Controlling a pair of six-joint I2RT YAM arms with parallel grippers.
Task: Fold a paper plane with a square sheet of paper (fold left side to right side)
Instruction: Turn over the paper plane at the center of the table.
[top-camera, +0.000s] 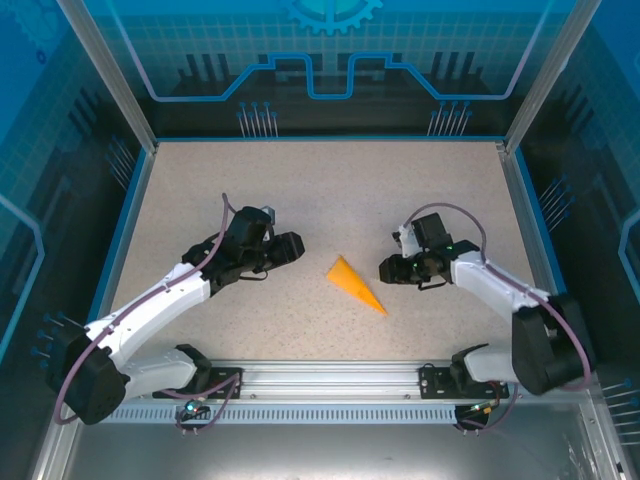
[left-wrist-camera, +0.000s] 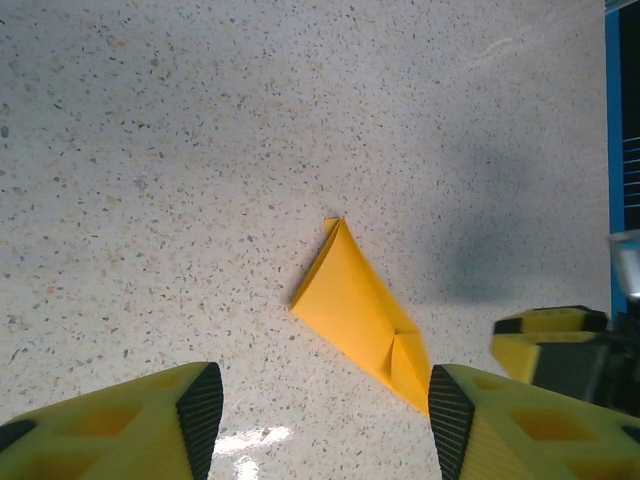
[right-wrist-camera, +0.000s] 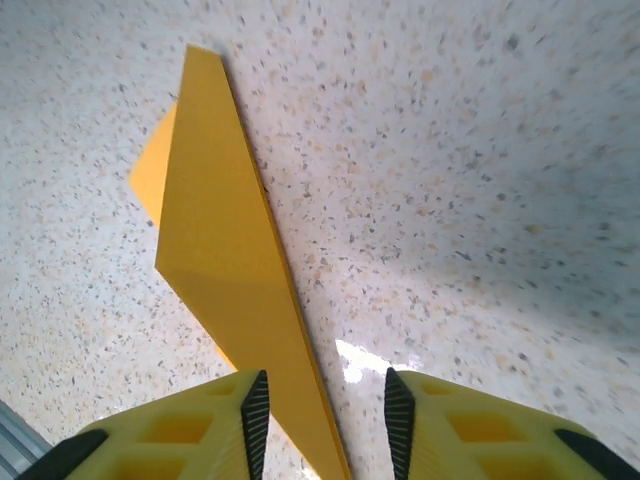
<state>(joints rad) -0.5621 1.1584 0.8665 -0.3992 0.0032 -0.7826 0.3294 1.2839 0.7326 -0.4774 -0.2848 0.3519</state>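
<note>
Orange-yellow paper plane (top-camera: 352, 281), tip near-right

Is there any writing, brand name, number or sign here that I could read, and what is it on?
No readable word, number or brand in any view.
back wall: a blue gear emblem and line patterns, no letters.
paper plane: plain orange-yellow, nothing printed.
table: speckled, unmarked.

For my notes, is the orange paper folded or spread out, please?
Folded: the paper plane is a narrow pointed wedge with overlapping layers visible.
</note>
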